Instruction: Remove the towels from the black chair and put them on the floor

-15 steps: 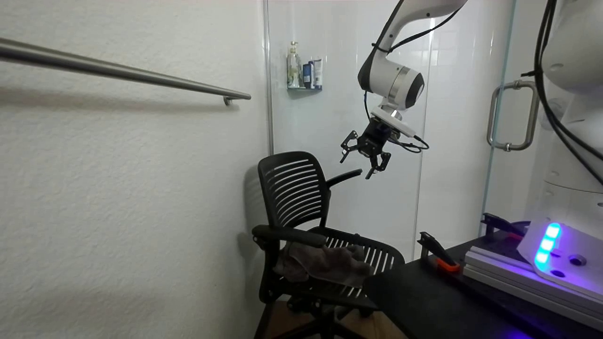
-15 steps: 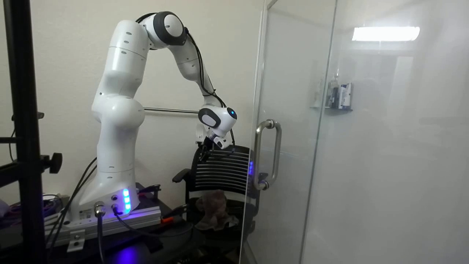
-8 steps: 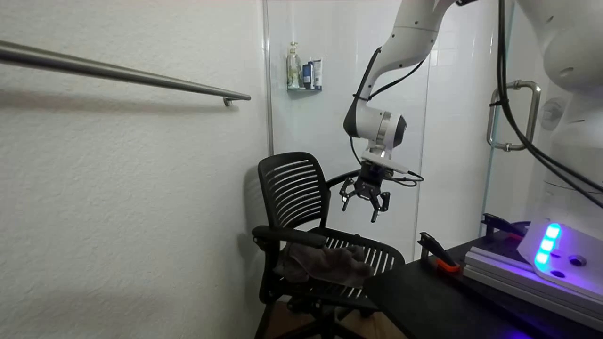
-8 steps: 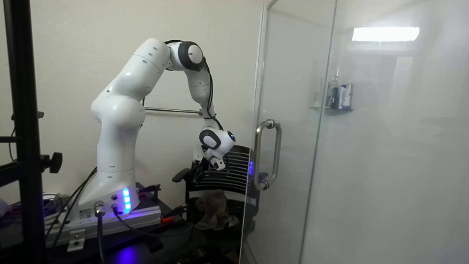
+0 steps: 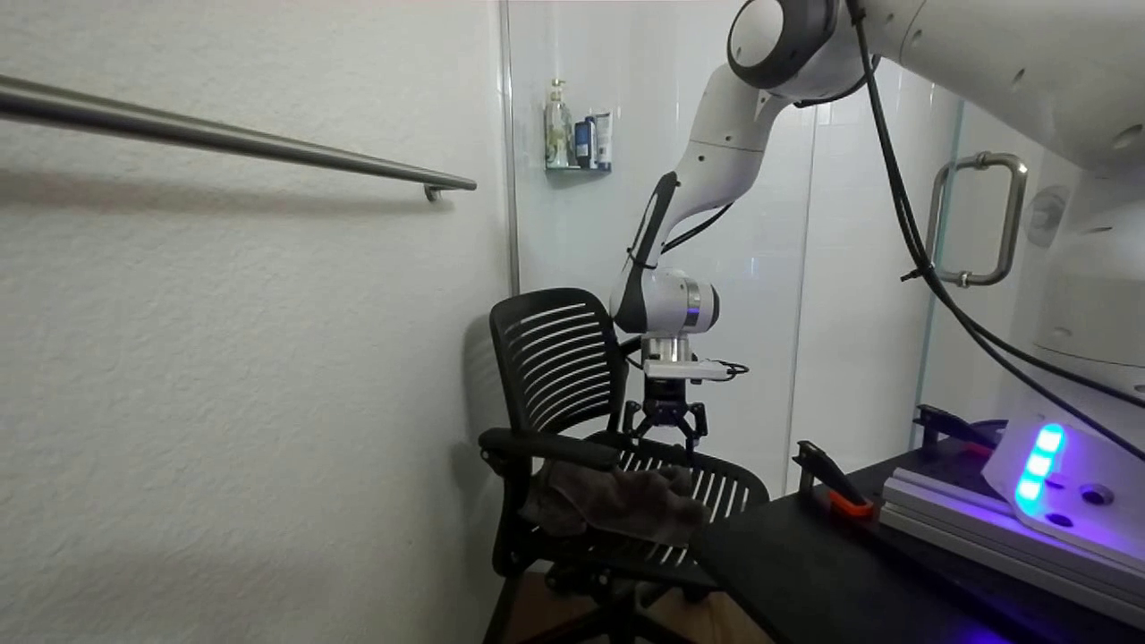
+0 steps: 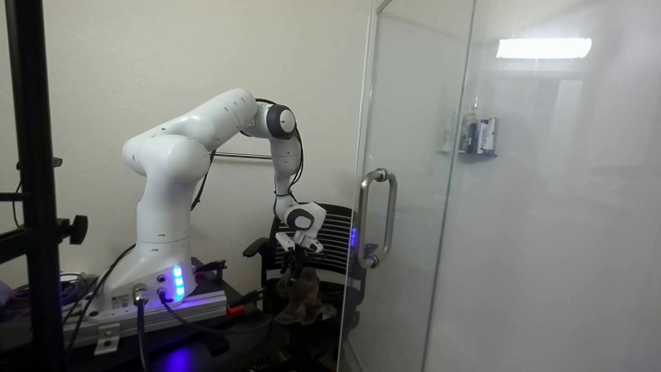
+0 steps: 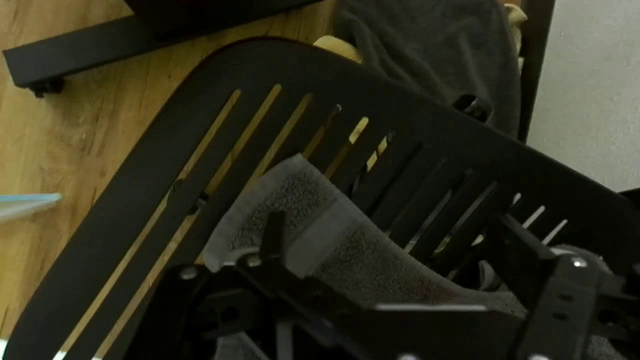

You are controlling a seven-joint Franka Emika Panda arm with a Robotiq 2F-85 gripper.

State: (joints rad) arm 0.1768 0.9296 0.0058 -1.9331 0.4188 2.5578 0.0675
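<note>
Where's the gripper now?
In an exterior view, the gripper hangs right of center, over the black chair's seat; the wrist view shows a grey towel beneath.

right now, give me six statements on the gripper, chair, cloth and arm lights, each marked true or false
1. The gripper is above the chair. True.
2. A towel lies on the chair. True.
3. The gripper is shut. False: its fingers stand apart.
4. The chair has no slats. False: its back is slatted.
5. In the wrist view, more cloth shows past the chair's edge. True.
6. The arm's base glows red. False: its lights glow blue.
</note>
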